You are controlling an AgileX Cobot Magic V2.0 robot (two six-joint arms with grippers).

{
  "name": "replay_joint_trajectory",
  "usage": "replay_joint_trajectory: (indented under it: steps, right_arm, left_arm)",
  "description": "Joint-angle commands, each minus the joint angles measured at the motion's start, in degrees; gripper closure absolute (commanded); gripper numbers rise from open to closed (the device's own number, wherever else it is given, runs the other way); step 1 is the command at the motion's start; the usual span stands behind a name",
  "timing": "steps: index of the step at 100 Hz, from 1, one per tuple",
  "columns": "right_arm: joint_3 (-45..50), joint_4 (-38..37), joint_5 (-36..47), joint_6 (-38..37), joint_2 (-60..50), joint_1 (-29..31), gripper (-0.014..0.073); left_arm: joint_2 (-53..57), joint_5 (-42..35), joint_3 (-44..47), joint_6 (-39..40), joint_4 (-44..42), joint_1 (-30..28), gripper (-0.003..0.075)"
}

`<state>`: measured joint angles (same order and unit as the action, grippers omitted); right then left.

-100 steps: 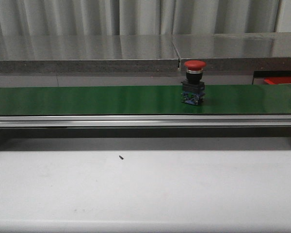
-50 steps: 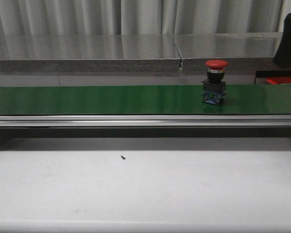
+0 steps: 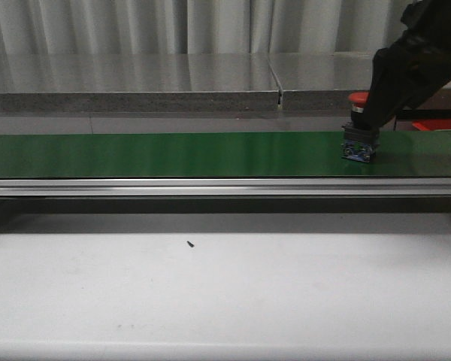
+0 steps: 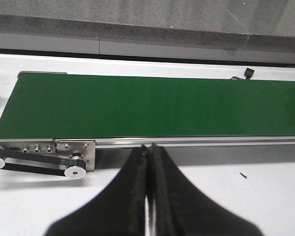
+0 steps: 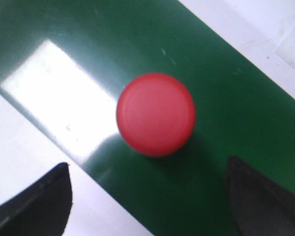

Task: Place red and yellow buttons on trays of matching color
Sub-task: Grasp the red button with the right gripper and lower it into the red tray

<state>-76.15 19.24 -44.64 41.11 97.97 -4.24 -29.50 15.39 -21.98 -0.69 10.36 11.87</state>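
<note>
The red mushroom-head push button (image 3: 359, 135) stands upright on the green conveyor belt (image 3: 173, 154), towards its right end, with the right gripper (image 5: 147, 196) poised directly over it, fingers spread wide to either side of the red cap. To take it well, the arm should drop straight down until the fingertips pass below the cap and close on the black collar or the blue base (the domed cap itself looks likely to slip). The belt seems to be running, so timing matters.

The left gripper (image 4: 150, 196) hangs over the white table with its fingers pressed together, holding nothing.

Compared with half a second ago, the button has ridden further right along the belt, and the right arm has swung in over it. The red tray (image 3: 436, 122) is probably the strip behind the arm.
</note>
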Motion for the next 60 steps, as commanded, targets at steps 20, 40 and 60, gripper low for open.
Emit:
replay_joint_trajectory:
  steps: [20,40,60]
  right_arm:
    - [-6.3,1.8,2.1,0.5,3.1,-0.1,0.0018]
    - [-6.4,1.0,0.9,0.5,3.5,0.0,0.0417]
    - [-10.9,-0.2,-0.4,-0.8,3.4,1.3,0.0462]
  left_arm:
    - [-0.1,-3.9,-1.5,0.4,0.8,0.4,0.0739]
    - [-0.1,-3.9,-1.5,0.4,0.8,0.4,0.0739]
    - [-0.1,-3.9,-1.5,0.4,0.8,0.4,0.0739]
